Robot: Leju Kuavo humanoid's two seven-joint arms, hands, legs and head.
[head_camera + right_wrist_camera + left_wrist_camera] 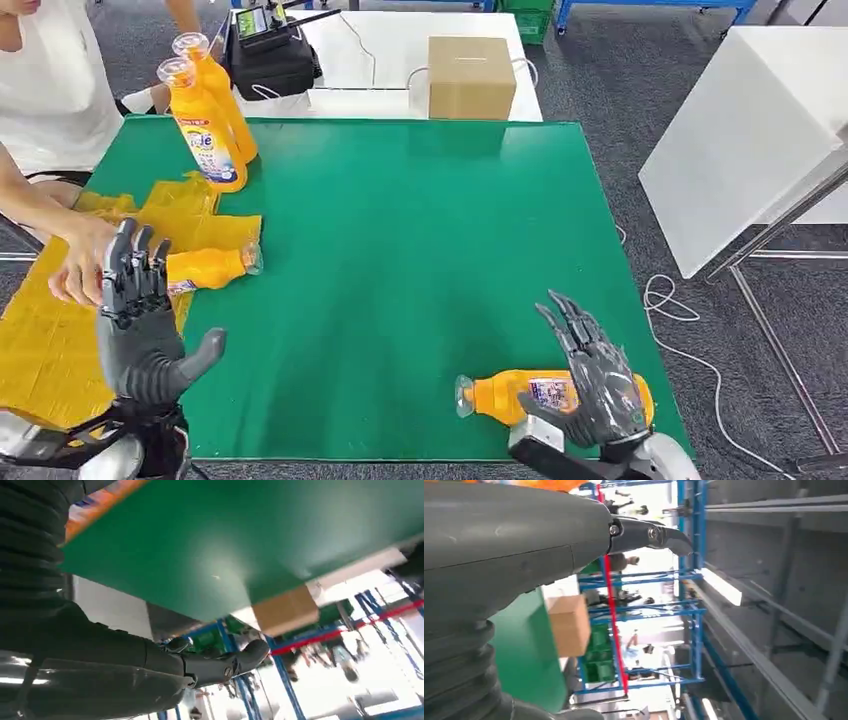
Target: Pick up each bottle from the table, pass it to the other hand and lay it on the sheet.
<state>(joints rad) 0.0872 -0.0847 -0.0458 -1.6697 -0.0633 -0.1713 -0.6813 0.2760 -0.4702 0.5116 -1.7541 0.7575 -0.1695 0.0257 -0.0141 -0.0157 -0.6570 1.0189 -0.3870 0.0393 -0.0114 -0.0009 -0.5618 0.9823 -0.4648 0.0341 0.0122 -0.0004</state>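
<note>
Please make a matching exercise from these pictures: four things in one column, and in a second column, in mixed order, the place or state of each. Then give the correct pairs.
Things:
1. bottle near the right hand
2. two bottles at the far left corner
3. cardboard box
4. bottle near the left hand

Places or states:
A. on the white surface beyond the green table
B. lying partly on the yellow sheet
C. standing upright
D. lying on the green table at its near edge

Pairs: 1-D, 2-C, 3-A, 4-B
</note>
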